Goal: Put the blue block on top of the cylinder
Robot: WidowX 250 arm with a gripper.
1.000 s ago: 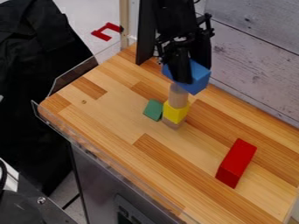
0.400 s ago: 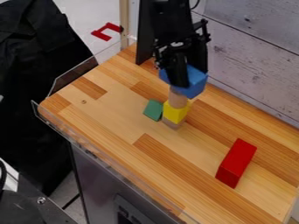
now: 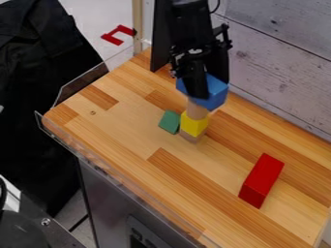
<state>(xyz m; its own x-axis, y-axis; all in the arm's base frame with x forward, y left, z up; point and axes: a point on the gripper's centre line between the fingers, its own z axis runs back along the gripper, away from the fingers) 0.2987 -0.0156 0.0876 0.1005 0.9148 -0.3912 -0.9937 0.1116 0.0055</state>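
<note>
Seating the blue block [image 3: 217, 95] squarely requires level, vertical alignment: the gripper [image 3: 209, 88] clamps it over the cylinder [image 3: 196, 111], inward of the wall-side edge of the tabletop [image 3: 129, 131]. The jaws should open only at full contact, then withdraw straight up, leaving the yellow block [image 3: 194, 125] undisturbed.

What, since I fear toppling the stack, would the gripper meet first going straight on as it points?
Probably the tan cylinder, met by the blue block held in the gripper; the two may already touch, depth being unclear.
</note>
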